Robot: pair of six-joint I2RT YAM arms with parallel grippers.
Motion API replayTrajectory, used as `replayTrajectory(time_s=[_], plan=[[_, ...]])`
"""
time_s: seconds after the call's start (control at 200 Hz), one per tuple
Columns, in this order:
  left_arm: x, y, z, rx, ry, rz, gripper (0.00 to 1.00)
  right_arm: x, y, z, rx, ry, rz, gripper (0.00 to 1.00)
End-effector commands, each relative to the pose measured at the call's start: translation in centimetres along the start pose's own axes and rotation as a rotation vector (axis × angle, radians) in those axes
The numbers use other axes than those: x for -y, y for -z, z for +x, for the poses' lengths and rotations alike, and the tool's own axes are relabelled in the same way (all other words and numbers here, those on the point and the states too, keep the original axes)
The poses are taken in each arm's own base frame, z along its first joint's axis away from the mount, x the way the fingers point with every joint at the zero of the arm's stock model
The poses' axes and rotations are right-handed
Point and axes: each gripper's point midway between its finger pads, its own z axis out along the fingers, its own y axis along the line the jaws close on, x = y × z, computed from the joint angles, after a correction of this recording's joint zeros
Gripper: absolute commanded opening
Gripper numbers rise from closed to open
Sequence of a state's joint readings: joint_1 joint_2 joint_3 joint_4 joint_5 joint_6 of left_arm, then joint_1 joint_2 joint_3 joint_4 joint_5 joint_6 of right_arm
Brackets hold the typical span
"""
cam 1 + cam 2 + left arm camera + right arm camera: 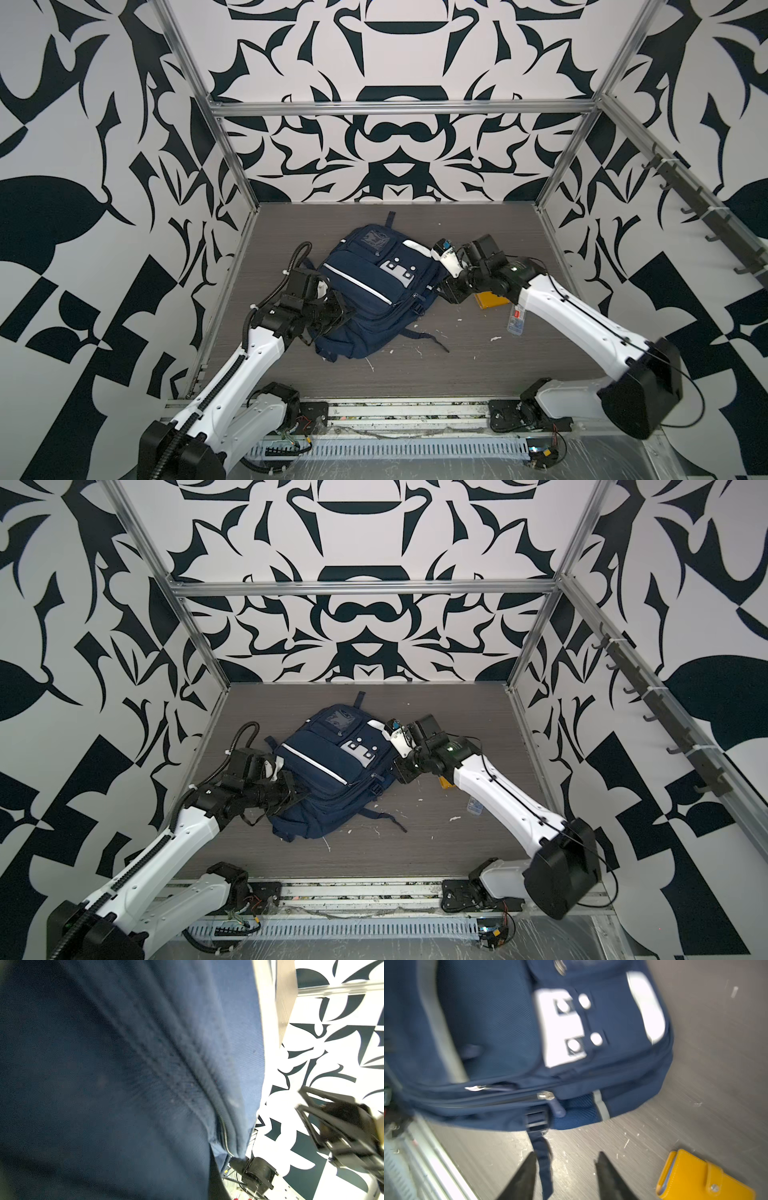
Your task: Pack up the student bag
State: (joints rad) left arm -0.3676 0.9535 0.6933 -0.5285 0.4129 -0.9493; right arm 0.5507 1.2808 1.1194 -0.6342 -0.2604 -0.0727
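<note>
1 student bag (pixel 374 299), navy woven fabric, lies front-up at approx. bench (pixel 478 374) centre, top twd the back edge. It has 1 diagonal white stripe, 1 curved white side panel and a grey front patch w/ 4 round dots. Dark straps trail twd the front edge. The side zip in the right wrist view looks closed, so contents aren't visible. 1 yellow wallet (pixel 695 1178), smooth leather-look w/ a snap tab, lies flat on the bench right of the bag, apart from it. 1 small clear plastic item (pixel 516 322) w/ a red label sits nearer the right edge, partly under the right arm. White scraps dot the grey wood-grain top. Left gripper (pixel 341 315) is closed, tips at the bag's left side; can't tell if cloth is pinched. Right gripper (pixel 566 1154) has its jaws apart and holds nothing, w/ 1 strap lying betw. them.
</note>
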Motion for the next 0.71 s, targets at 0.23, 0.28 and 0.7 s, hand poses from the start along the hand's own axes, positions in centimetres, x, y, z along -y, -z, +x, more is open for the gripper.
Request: replayTrajectory(time_s=[0.23, 0.28, 0.7], plan=[[5.8, 1.4, 0.7, -0.080, -0.173, 0.230, 0.00, -5.5, -1.3, -1.5, 0.008, 0.152, -0.331, 0.75], [6.1, 1.6, 1.0, -0.094, -0.185, 0.247, 0.00, -5.8, -1.8, -1.5, 0.009, 0.171, -0.356, 0.75], [6.5, 2.2, 2.0, -0.122, -0.196, 0.280, 0.00, -6.5, -5.1, -1.2, -0.044, 0.211, -0.466, 0.71]])
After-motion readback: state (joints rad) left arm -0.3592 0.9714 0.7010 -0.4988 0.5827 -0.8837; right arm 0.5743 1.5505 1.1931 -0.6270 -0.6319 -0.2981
